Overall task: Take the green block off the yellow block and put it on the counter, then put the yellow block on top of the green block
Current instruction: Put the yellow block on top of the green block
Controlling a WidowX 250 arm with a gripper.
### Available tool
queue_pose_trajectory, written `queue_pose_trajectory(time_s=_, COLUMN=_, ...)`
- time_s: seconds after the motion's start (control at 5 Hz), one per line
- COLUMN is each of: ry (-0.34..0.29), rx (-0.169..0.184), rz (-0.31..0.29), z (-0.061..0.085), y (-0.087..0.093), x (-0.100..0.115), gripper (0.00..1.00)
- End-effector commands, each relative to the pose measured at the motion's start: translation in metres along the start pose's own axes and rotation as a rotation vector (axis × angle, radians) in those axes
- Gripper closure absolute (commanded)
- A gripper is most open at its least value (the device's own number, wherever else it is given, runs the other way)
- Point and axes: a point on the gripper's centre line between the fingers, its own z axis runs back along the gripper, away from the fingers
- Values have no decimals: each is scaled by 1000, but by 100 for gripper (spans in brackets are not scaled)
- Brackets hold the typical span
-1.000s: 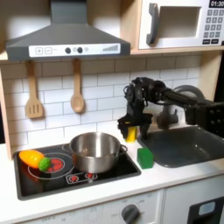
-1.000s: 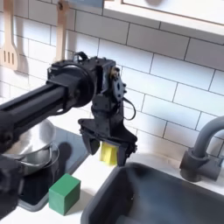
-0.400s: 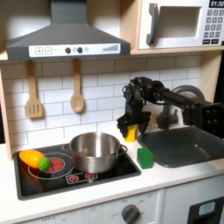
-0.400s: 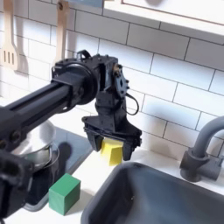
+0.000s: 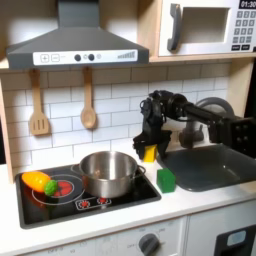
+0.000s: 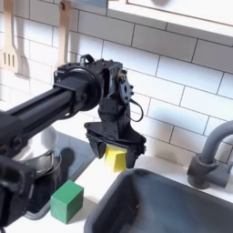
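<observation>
The yellow block [image 6: 115,159] stands on the counter between the fingers of my gripper [image 6: 115,157], which is open; it shows too in the first exterior view as the yellow block [image 5: 149,153] at my gripper [image 5: 149,151]. The green block [image 5: 166,180] rests on the off-white counter [image 5: 190,198] between the stovetop and the sink, nearer the camera than the yellow block. In the second exterior view the green block [image 6: 66,200] sits low at the left, on the counter [image 6: 95,202].
A steel pot [image 5: 108,172] stands on the black stovetop [image 5: 60,197], with rounded toy food [image 5: 38,182] on the first exterior view's left burner. The dark grey sink [image 5: 212,165] and its faucet [image 6: 207,151] lie beside my arm. Wooden utensils [image 5: 88,105] hang on the tiled wall.
The gripper has stayed open around the yellow block and barely shifted, drifting slightly over the second.
</observation>
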Motion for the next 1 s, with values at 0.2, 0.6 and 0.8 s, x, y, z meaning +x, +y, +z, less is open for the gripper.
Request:
queue_pose_trajectory(time_s=0.2, ry=7, rx=9, rz=-1, z=-11, y=2, x=-1, gripper=0)
queue_pose_trajectory(time_s=0.6, ry=11, rx=6, rz=-9, z=-10, y=1, x=2, gripper=0)
queue_pose_trajectory(time_s=0.8, ry=18, rx=4, rz=-2, z=-12, y=2, x=3, gripper=6)
